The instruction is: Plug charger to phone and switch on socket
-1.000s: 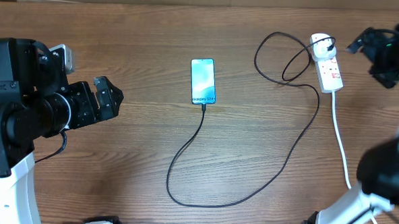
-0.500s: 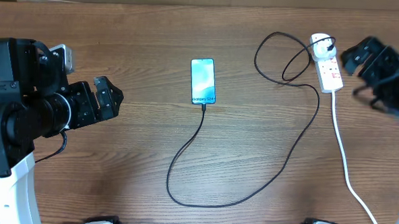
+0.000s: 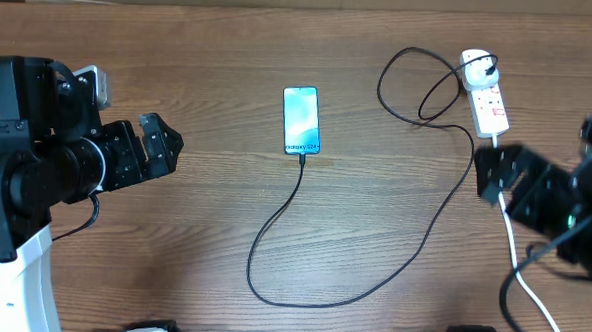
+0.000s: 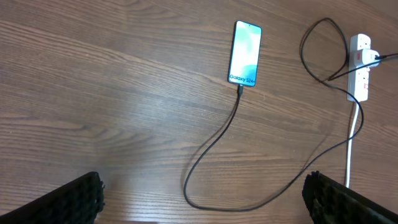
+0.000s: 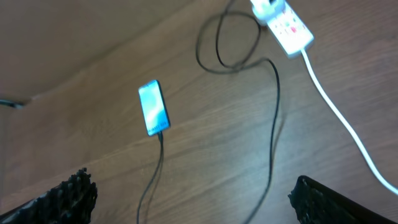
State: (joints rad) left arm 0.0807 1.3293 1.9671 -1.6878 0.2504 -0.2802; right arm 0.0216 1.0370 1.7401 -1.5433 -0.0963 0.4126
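The phone (image 3: 301,119) lies screen up mid-table, also seen in the left wrist view (image 4: 244,52) and the right wrist view (image 5: 153,107). The charger's black cable (image 3: 251,264) runs from the phone's near short end in a wide loop to a plug (image 3: 478,66) seated in the white socket (image 3: 484,92) at the back right. My left gripper (image 3: 159,145) hangs open left of the phone, holding nothing (image 4: 205,205). My right gripper (image 3: 496,173) hovers open just in front of the socket, blurred, also with nothing between its fingers (image 5: 196,199).
The socket's thick white cord (image 3: 514,246) trails toward the front right edge, passing under my right arm. The cable forms a second small loop (image 3: 420,86) beside the socket. The brown wooden table (image 3: 172,251) fills the view.
My right arm has swung from the back right beside the socket toward the front, and now sits below the socket over the white cord. The left arm, phone and cable have not moved.
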